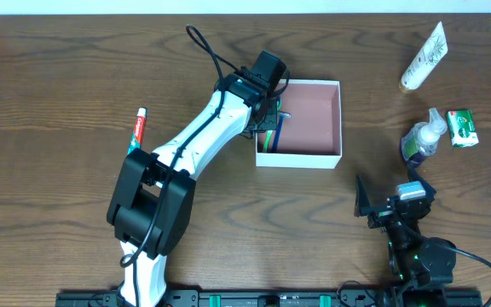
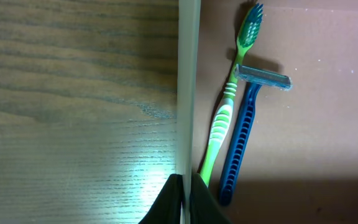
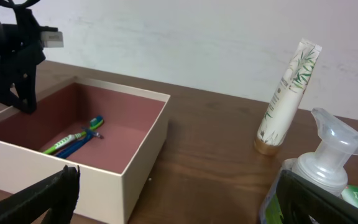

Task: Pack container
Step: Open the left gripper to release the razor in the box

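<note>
**Container** [image 1: 314, 119]: white box with a pink floor, mid-table.
**Contents:** green toothbrush [image 2: 219, 124] and blue razor [image 2: 241, 137], side by side along the left wall.
**Left gripper** [image 2: 182, 186]: fingers together, seemingly pinching that thin wall from above.
**Right gripper** [image 1: 389, 194]: jaws wide apart and empty, well apart from the box.
**Unpacked:** toothpaste [image 1: 136, 130] beside your left arm; tube [image 1: 423, 56], pump bottle [image 1: 424, 136] and green soap box [image 1: 462, 128] at the right.
**Handling:** you are likely steadying or shifting the box. Pinch lightly and slide it flat. Do not buckle the wall or nudge the contents.
</note>
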You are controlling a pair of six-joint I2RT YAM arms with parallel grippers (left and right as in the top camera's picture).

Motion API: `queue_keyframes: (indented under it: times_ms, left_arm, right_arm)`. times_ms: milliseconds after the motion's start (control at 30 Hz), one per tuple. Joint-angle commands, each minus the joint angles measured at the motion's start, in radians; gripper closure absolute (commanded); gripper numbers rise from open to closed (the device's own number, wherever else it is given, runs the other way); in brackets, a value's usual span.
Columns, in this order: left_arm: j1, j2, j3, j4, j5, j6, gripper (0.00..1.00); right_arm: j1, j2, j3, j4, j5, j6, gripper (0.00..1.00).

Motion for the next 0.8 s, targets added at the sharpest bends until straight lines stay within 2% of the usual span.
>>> queue_keyframes:
  times_ms: [0,767]
  left_arm:
    - [0.003,0.011,-0.011,-0.005,-0.004,-0.075,0.94]
    - [0.002,0.011,-0.01,-0.01,-0.004,-0.008,0.94]
  right_arm:
    - [0.007,-0.002,-0.002,-0.004,-0.01,-0.006,0.01]
    - [0.007,-0.002,-0.002,-0.004,-0.01,-0.006,0.01]
